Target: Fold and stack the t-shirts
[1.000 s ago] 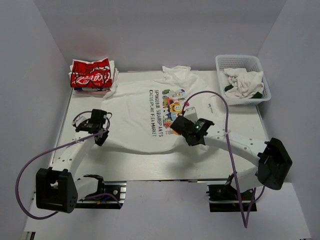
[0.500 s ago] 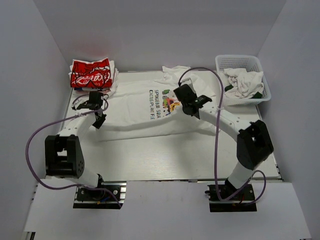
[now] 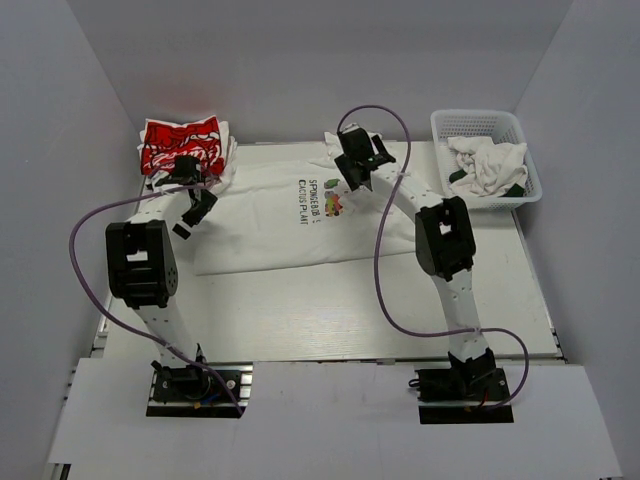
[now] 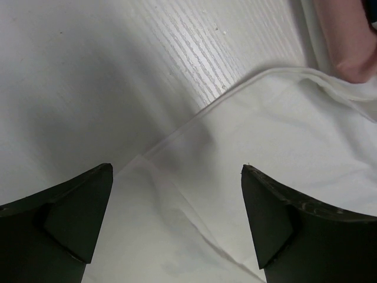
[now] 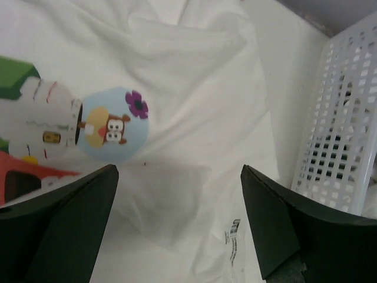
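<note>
White counter (image 3: 330,310) fills most of the walled booth, and across its far half lies the white t-shirt (image 3: 280,225), apparently doubled over, since a plain layer cuts off its print and lettering. Its near edge runs slanted, not square, so another fold made from this lie would probably carry the skew into the finished shape. The left claw (image 3: 195,192) hangs over the shirt's left edge, fingers spread wide with nothing between them. The wrist view shows two cloth edges close together there, so a pinch could catch only one layer and drag the fold open. The red t-shirt (image 3: 180,145) tops the folded pile in the far left corner, just beside that claw, and a careless sweep could knock the pile askew. The right claw (image 3: 352,165), equally wide and empty, sits over the collar end near the print, where the cloth lies rumpled. Closing on a wrinkle there would bunch the shirt. The basket (image 3: 485,115) of crumpled cloth stands close on the right, within reach of the right arm's looping cable.
</note>
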Controlling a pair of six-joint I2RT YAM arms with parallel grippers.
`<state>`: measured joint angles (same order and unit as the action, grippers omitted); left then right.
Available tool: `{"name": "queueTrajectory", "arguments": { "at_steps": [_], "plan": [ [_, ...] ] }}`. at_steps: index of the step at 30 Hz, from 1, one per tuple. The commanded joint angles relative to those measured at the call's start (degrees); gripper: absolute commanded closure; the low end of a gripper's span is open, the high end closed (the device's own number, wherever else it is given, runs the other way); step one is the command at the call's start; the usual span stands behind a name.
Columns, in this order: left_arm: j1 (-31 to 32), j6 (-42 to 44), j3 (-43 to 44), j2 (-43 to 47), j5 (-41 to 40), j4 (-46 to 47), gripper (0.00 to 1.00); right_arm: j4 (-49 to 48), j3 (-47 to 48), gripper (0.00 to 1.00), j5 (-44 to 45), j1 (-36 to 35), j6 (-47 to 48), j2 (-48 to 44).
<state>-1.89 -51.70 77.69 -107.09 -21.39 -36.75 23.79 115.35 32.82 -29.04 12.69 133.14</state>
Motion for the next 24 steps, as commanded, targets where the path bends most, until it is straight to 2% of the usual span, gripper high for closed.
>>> {"name": "queueTrajectory", "arguments": {
  "at_steps": [1,5,8,10,11,14,17,24],
  "plan": [
    [-0.39,3.88,-0.50,2.49,3.10,-0.26,0.00,-0.12,-5.69,0.10,0.50,-0.41,-4.85,-7.25],
    [-0.39,6.87,-3.86,5.57,6.96,1.59,0.00,-4.02,-23.81,0.10,-3.36,0.29,-14.95,-20.54],
    [0.30,8.81,-5.53,7.06,9.24,1.60,0.00,-3.83,-31.38,0.10,-11.42,1.26,-20.77,-27.38],
    [0.92,9.95,-7.72,8.38,10.48,3.70,0.00,-5.68,-34.21,0.10,-14.96,1.62,-22.18,-28.46],
    [0.92,9.95,-8.51,8.39,12.75,5.36,0.00,-7.77,-36.84,0.10,-19.50,1.79,-22.88,-28.55],
    [0.92,11.45,-11.33,9.61,16.81,7.83,0.00,-8.41,-36.17,0.10,-22.96,1.88,-23.75,-25.76],
    [0.92,12.59,-12.04,10.14,16.82,8.45,0.00,-7.62,-33.88,0.10,-26.30,2.40,-25.42,-22.76],
    [0.92,14.17,-14.67,11.29,17.96,12.40,0.00,-12.71,-31.43,0.10,-30.79,3.99,-27.19,-17.22]
  ]
}}
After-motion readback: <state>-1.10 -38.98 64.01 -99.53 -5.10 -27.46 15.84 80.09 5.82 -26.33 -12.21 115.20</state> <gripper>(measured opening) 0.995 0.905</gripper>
